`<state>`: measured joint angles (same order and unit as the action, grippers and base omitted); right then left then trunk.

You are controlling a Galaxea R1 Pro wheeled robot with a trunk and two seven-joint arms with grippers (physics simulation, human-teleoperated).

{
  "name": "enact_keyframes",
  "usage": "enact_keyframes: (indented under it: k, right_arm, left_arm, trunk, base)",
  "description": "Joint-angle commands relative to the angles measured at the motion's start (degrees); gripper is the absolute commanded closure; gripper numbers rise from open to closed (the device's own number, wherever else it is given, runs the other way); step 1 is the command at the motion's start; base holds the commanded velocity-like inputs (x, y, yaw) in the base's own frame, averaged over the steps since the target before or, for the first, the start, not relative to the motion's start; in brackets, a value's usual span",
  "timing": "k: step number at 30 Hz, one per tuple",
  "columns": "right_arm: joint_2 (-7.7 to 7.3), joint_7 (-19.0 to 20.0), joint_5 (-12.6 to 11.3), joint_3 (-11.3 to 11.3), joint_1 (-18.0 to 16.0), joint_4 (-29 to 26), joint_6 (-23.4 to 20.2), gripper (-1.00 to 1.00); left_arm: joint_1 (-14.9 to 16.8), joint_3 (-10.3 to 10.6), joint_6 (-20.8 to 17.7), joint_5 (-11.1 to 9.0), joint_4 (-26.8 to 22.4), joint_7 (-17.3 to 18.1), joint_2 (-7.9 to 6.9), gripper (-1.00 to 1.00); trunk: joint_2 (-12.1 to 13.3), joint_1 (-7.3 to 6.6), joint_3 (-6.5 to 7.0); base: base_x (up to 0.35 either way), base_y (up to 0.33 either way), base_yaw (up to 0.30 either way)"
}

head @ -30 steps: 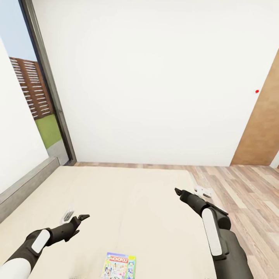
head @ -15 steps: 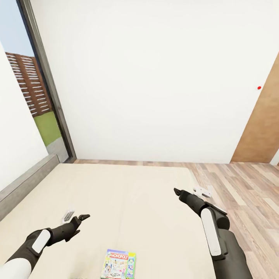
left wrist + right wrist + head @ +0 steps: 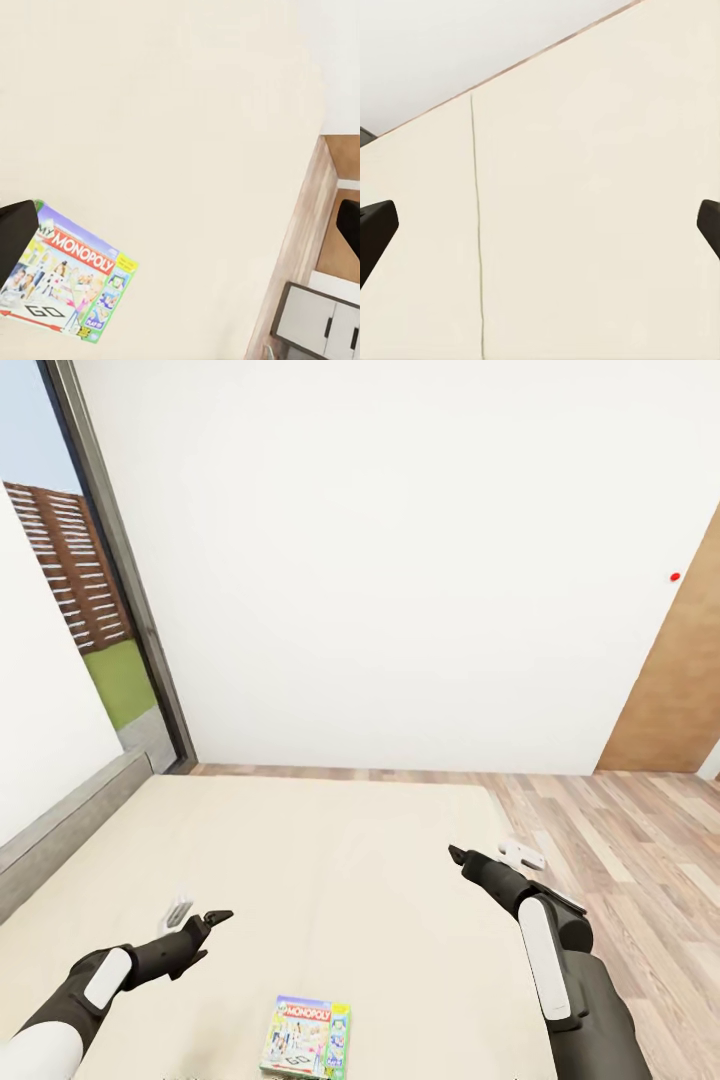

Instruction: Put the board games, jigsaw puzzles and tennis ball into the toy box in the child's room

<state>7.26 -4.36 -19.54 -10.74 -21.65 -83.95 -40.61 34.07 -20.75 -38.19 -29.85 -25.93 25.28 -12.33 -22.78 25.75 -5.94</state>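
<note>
Board game (image 3: 307, 1037) (Monopoly cover) flat on bed (image 3: 330, 860), near edge. Left gripper (image 3: 195, 922) above bed beside game, right gripper (image 3: 492, 855) over far side; both spread wide, empty.

Both arms reach forward, held low. The left gripper (image 3: 197, 913) and right gripper (image 3: 492, 851) have their jaws spread, holding nothing.

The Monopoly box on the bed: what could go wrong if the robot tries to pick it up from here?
1. The Monopoly box lies flat on the soft bed, so a gripper may struggle to get under its thin edge.
2. It sits near the robot, behind both the left gripper and right gripper, so the arm must pull back awkwardly.
</note>
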Motion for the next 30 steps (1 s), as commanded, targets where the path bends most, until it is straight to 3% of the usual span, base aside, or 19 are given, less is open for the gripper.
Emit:
enact_keyframes:
  k: [1,9,30]
  right_arm:
    - [0.04,-0.5,-0.6,-0.1,0.0,-0.1,-0.3,-1.0]
    - [0.04,-0.5,-0.6,-0.1,-0.1,-0.1,-0.3,-1.0]
    - [0.04,-0.5,-0.6,0.1,-0.1,-0.1,-0.1,-1.0]
  left_arm:
    - [0.2,-0.3,-0.4,0.0,0.0,0.0,0.02,-1.0]
    - [2.3,-0.3,-0.4,-0.1,0.1,-0.2,0.15,-1.0]
    - [2.5,-0.3,-0.3,0.0,0.1,-0.2,0.96,-1.0]
  trunk:
    - [-0.1,0.03,-0.23]
    - [-0.1,0.03,-0.98]
    - [-0.1,0.03,-2.96]
  base:
    - [0.0,0.0,0.0]
    - [0.0,0.0,0.0]
    - [0.0,0.0,0.0]
